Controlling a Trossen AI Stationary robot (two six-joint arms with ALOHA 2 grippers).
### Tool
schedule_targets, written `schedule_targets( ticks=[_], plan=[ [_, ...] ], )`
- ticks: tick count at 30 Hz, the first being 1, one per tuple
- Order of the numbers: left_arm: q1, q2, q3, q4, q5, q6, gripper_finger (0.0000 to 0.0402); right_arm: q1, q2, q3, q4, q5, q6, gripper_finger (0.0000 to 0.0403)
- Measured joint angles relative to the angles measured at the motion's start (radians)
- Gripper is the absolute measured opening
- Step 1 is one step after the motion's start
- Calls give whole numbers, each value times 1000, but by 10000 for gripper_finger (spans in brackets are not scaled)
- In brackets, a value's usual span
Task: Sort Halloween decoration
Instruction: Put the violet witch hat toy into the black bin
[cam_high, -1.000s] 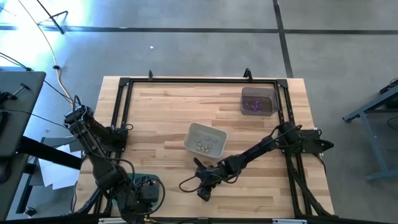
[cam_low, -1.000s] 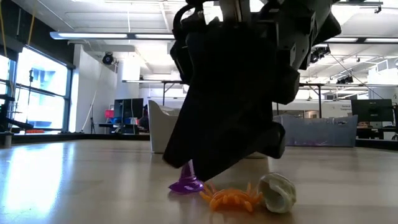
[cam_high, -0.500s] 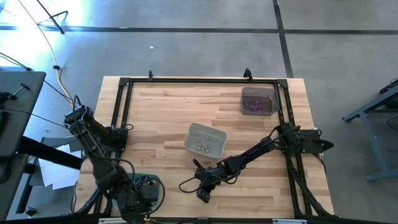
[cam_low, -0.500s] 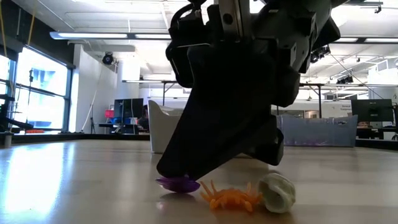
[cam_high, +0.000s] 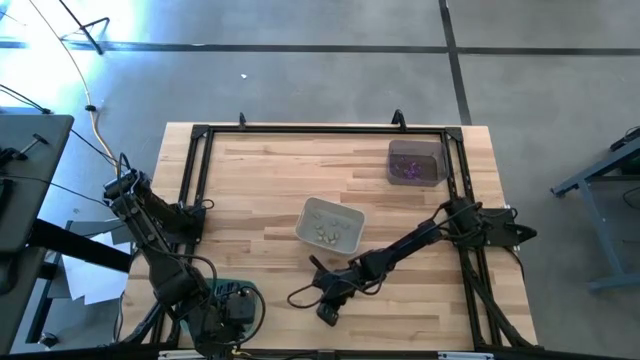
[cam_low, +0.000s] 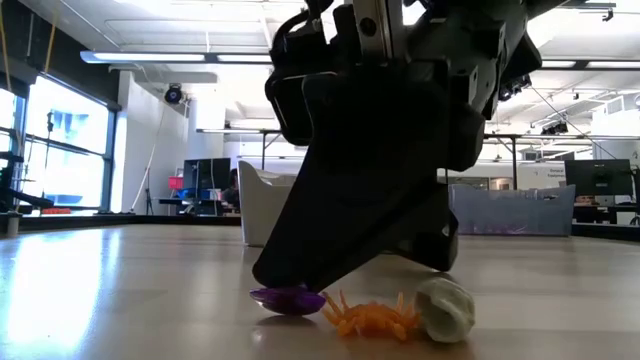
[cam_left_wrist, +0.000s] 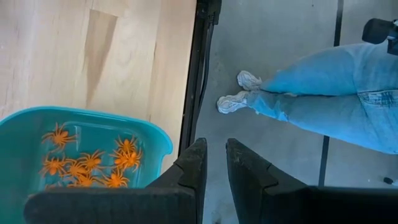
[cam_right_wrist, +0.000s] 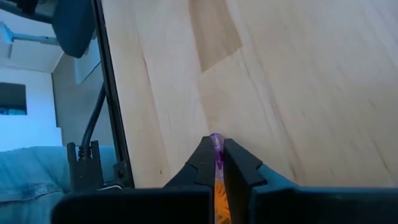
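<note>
While clamped on purple trinket (cam_low: 287, 297), right gripper (cam_low: 290, 285) has orange spider (cam_low: 372, 318) just beside its fingertips

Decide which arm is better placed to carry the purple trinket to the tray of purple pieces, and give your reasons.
The right. The right gripper is already shut on the purple trinket, and the grey tray of purple pieces lies on its side. The left gripper waits over the teal tray at the table's edge.

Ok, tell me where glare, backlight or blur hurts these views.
Low view: bright windows and ceiling lights leave the right gripper a dark silhouette over the purple trinket. High view: blue-white glare at the upper left floor. Right wrist view: the table looks soft.
</note>
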Motion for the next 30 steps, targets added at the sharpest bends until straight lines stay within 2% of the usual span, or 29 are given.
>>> schedule_targets(
  ticks=[7, 17, 22, 30],
  plan=[
    [0, 0, 0, 0, -1, 0, 49, -3, -33, -4, -49, -3, 18, 1],
    [0, -1, 0, -28, -53, 27, 49, -33, -243, -5, -357, 31, -57, 1],
    [0, -13, 0, -55, -86, 43, 49, -48, -410, -3, -508, 117, -89, 1],
    [6, -23, 0, -95, -147, 88, 49, -121, -673, -2, -807, 319, -93, 1]
  ],
)
